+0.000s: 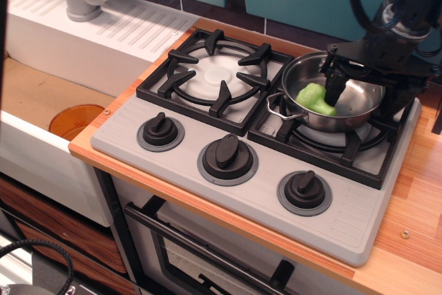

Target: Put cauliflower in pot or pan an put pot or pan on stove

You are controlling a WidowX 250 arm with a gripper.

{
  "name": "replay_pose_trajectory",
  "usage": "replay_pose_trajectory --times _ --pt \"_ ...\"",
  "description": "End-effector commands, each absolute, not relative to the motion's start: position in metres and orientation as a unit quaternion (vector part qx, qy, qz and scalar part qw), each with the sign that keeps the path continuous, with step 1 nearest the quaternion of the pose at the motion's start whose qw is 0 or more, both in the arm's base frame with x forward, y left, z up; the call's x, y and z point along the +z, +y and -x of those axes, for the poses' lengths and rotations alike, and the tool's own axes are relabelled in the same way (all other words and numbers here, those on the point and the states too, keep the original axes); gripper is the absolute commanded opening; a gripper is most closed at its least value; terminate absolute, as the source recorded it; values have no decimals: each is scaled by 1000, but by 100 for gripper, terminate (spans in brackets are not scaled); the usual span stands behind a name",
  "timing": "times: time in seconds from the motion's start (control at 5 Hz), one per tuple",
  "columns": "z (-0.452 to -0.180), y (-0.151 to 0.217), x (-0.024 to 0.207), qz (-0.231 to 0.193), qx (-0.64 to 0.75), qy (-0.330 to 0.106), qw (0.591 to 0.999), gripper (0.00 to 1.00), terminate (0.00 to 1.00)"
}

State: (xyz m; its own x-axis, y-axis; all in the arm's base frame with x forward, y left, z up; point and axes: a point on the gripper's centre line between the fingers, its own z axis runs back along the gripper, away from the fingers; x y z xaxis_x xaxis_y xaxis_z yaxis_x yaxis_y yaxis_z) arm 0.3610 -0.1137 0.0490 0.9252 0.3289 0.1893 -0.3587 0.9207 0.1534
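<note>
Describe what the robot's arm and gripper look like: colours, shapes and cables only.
The arm is black, built of blocky, angular parts, and enters from the upper right corner. Thick black cables loop down alongside it in front of the teal wall panels. The gripper is matte black too, with a wide flat crossbar and short, dark fingers. No markings or labels are readable.
</note>
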Motion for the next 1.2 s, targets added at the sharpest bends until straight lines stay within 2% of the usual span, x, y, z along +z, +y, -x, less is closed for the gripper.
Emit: replay_pose_trajectory --times 0.0,0.4,0.6,0.8,1.0 --pt "-375 -117 115 -72 176 -112 975 100 0" --pt "-379 -104 133 -91 150 -93 980 100 0" --pt "-382 -98 144 -79 154 -79 982 100 0" --pt "-382 -98 144 -79 154 -79 982 100 0" --pt "-382 -98 144 -79 154 -79 982 100 100"
